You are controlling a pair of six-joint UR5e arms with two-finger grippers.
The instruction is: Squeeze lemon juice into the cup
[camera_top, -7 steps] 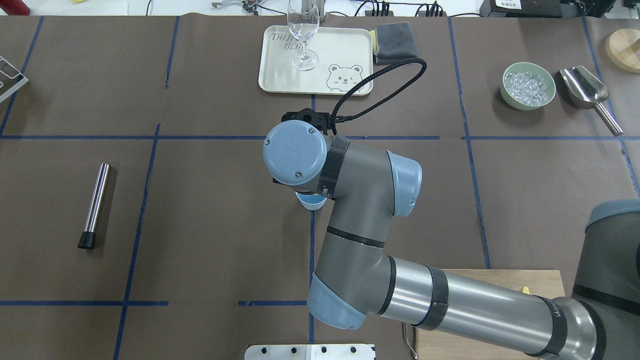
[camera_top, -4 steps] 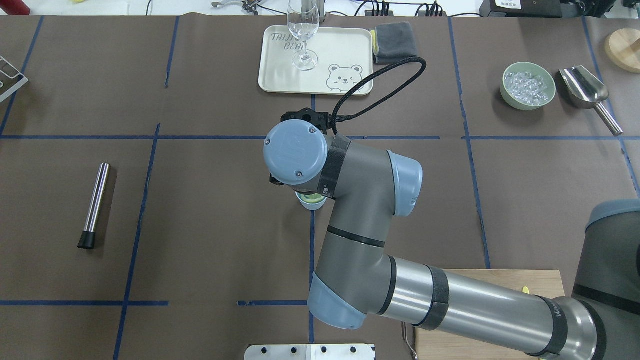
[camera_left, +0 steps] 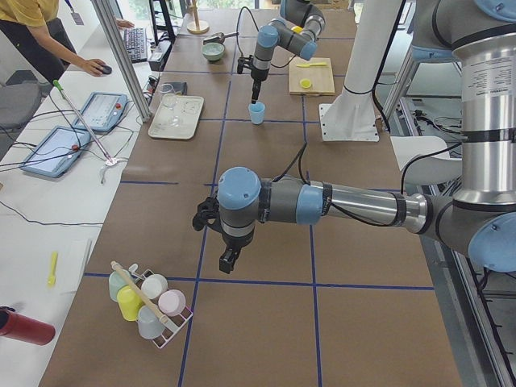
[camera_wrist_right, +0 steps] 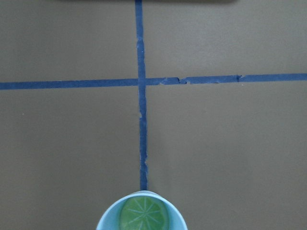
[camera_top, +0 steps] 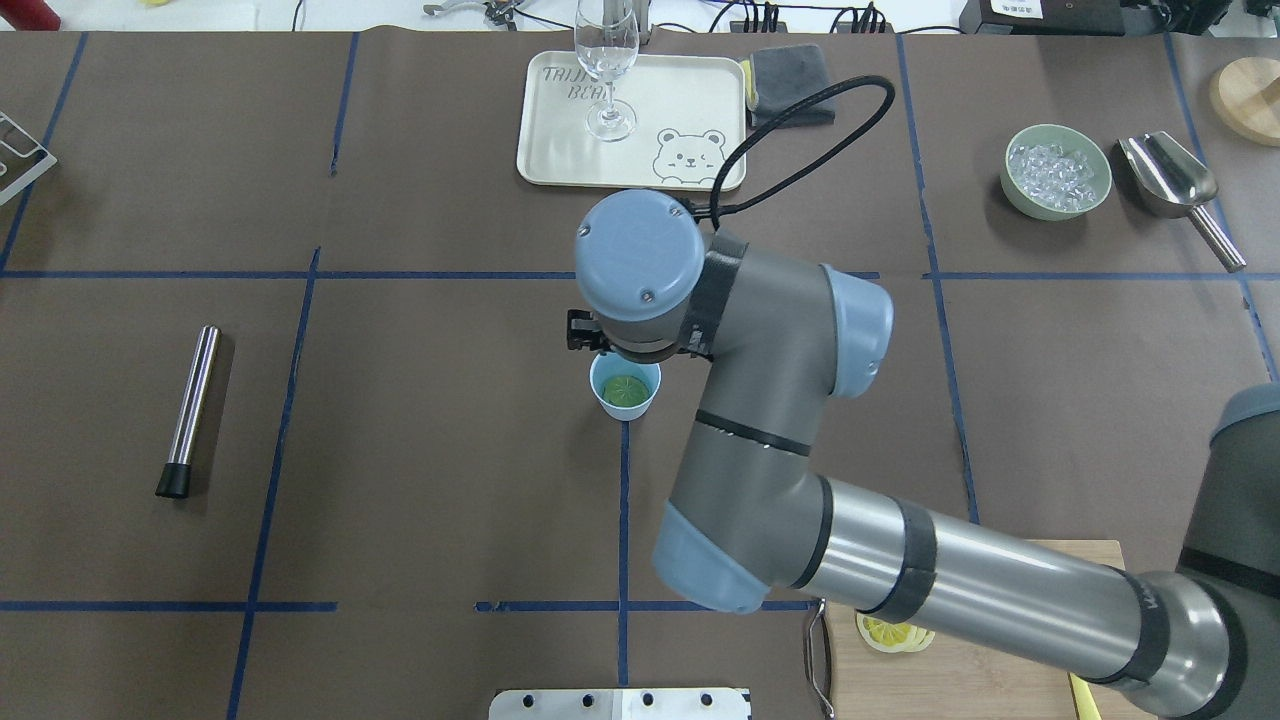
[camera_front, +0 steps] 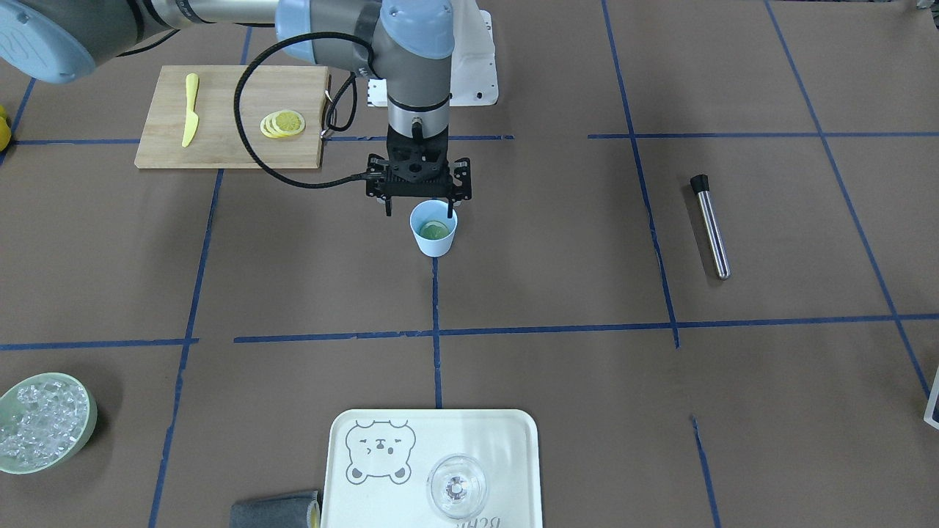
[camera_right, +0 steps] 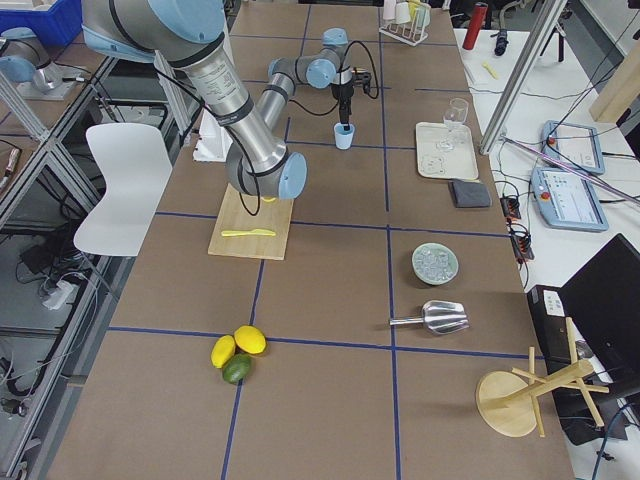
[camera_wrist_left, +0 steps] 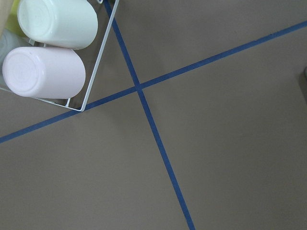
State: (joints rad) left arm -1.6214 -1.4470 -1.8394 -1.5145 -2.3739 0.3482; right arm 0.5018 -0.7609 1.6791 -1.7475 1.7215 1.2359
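Note:
The light-blue cup [camera_front: 433, 242] stands on the brown mat near the table's middle. It also shows in the overhead view [camera_top: 640, 405] and at the bottom of the right wrist view [camera_wrist_right: 108, 221]. A lemon slice [camera_front: 433, 230] lies flat inside it, looking greenish [camera_top: 625, 388] [camera_wrist_right: 144, 214]. My right gripper [camera_front: 419, 211] hangs just above the cup, open and empty. My left gripper [camera_left: 230, 260] shows only in the exterior left view, low over the mat far from the cup; I cannot tell if it is open.
More lemon slices [camera_front: 282, 123] and a yellow toy knife [camera_front: 190, 110] lie on a wooden board [camera_front: 227, 150]. A tray [camera_top: 690, 100] bears a stemmed glass [camera_top: 607, 70]. A bowl of ice [camera_top: 1057, 170], a scoop [camera_top: 1170, 180], a metal muddler [camera_top: 190, 410] and a cup rack [camera_left: 149, 302] are around.
A lemon slice has appeared in the cup. My right wrist, which covered most of the cup, has moved toward the far side and right, leaving the cup in full view.

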